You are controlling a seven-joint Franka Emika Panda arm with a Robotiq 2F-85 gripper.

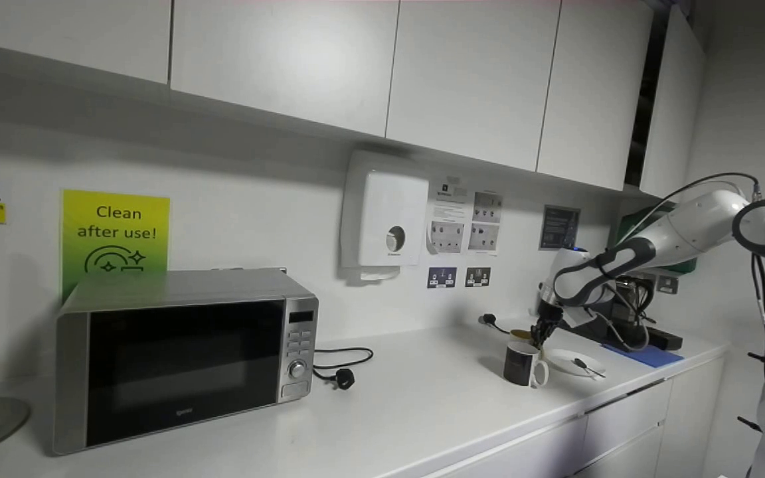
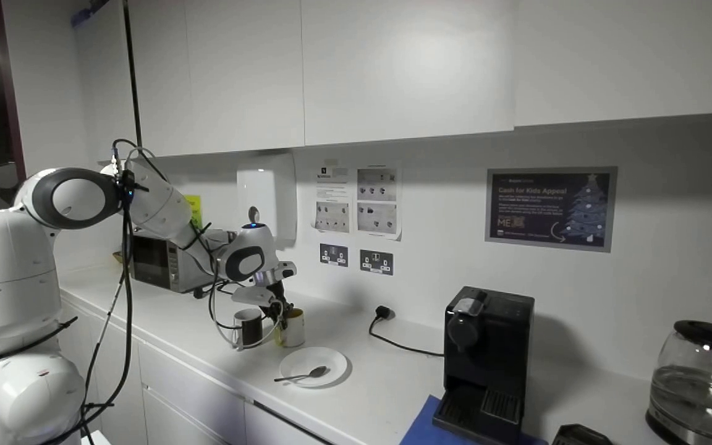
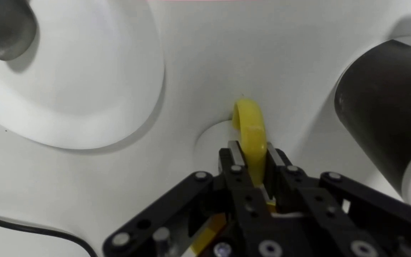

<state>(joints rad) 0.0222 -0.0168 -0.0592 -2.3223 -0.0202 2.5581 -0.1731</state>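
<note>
Counter (image 1: 356,418) carries a white plate (image 2: 308,358) close to its front edge. Near plate: dark mug (image 1: 517,365); yellow-handled mug (image 2: 296,330), farther back from that edge. Spoon (image 2: 317,372) rests on plate. Jaws pinch the yellow handle (image 3: 251,125).

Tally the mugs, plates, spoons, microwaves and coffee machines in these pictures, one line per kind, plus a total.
Mugs: 2 (yellow-handled mug, black-and-white mug)
Plate: 1
Spoon: 1
Microwave: 1
Coffee machine: 1
Total: 6
</note>
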